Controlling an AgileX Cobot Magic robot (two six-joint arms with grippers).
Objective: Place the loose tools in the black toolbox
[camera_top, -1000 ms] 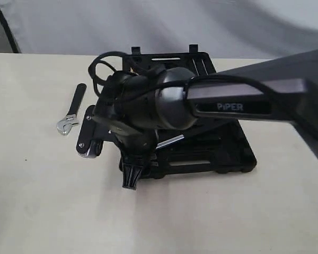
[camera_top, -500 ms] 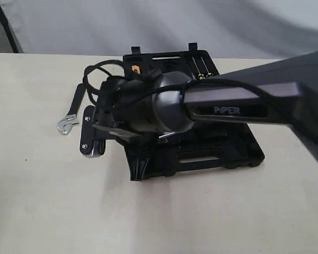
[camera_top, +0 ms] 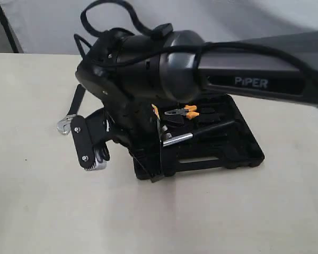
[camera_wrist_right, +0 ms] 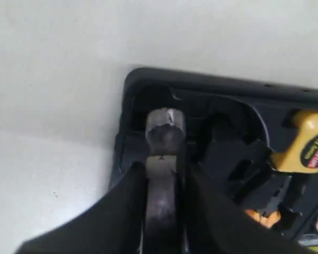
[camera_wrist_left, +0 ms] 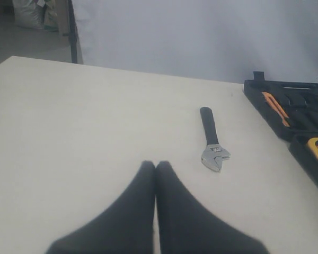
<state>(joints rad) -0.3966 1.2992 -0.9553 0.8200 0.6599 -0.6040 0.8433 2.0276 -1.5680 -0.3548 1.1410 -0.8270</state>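
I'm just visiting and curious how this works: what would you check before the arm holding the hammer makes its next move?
1. Right gripper has the hammer: ok, its fingers press both sides of the steel head.
2. Hammer is over the black toolbox: ok, the head is at the case's corner.
3. Toolbox open: ok.
4. Hammer's recess free: cannot tell, the arm hides much of the case.
5. Wrench packed: not ok, it lies on the table beside the case.
6. Left gripper out of the way: ok, shut, apart from the toolbox.
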